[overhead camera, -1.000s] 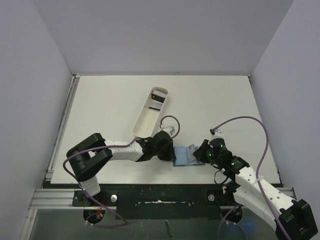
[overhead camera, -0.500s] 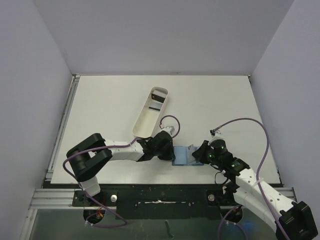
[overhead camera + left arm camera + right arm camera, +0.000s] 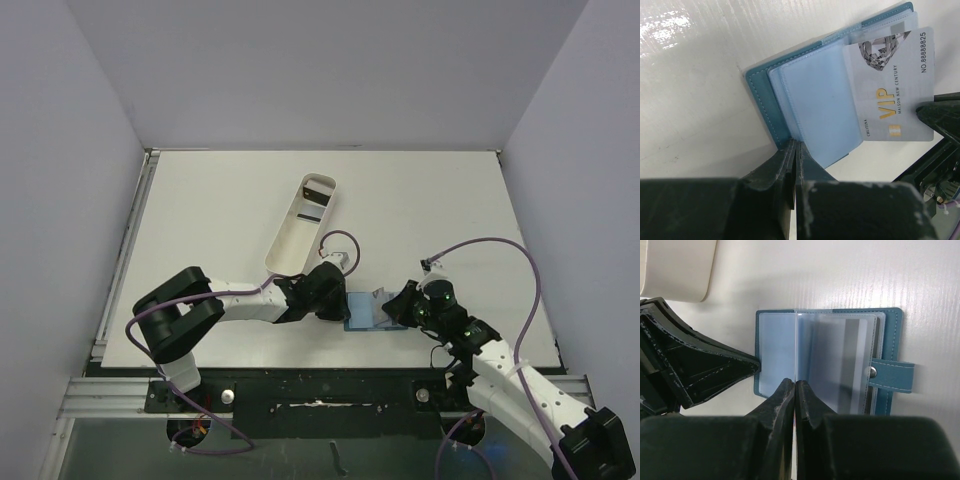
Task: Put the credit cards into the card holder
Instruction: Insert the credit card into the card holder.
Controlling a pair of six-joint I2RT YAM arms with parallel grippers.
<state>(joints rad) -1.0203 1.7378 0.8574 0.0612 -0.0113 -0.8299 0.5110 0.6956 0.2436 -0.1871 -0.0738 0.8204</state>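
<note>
the right arm [image 3: 510, 365] has shifted only slightly since a moment ago, its cable loop [image 3: 500, 245] sagging lower, while the card holder [image 3: 365, 312] stays put. grey walls [image 3: 60, 200] enclose the white table [image 3: 200, 200], where a white tray [image 3: 300, 225] lies beyond the card holder. the left gripper [image 3: 794, 147] is pressed together on the holder's teal left edge, and the right gripper [image 3: 795, 385], on the opposite side, pinches a grey vip card [image 3: 895, 85] lying over its clear pockets.
</note>
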